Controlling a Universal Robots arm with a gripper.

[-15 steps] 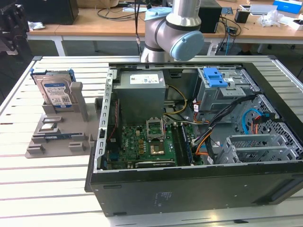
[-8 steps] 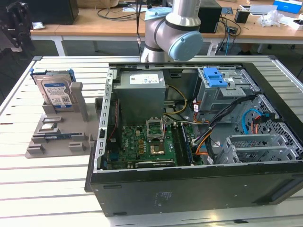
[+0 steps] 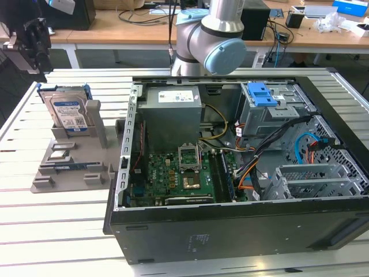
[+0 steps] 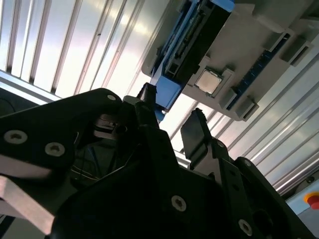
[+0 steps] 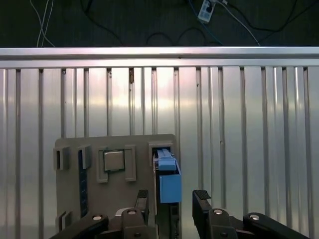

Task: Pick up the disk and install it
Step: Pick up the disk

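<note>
1. Currently, at the exterior view's left, the disk (image 3: pixel 68 112) stands upright in its grey holder (image 3: pixel 43 183), not yet lifted.
2. Near it the gripper (image 3: pixel 37 49) hovers, fingers (image 5: pixel 142 201) spread apart, empty.
3. Rightward, the open computer case (image 3: pixel 230 228) awaits; installing seems wholly undone.

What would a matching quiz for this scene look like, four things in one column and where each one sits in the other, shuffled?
Things:
1. disk
2. end effector
3. power-supply box
4. square silver chip

Places:
A. inside the computer case
B. lying flat in a recess of the grey holder
C. above the grey holder, open, holding nothing
D. standing upright in the grey holder

Pairs: 1-D, 2-C, 3-A, 4-B
</note>
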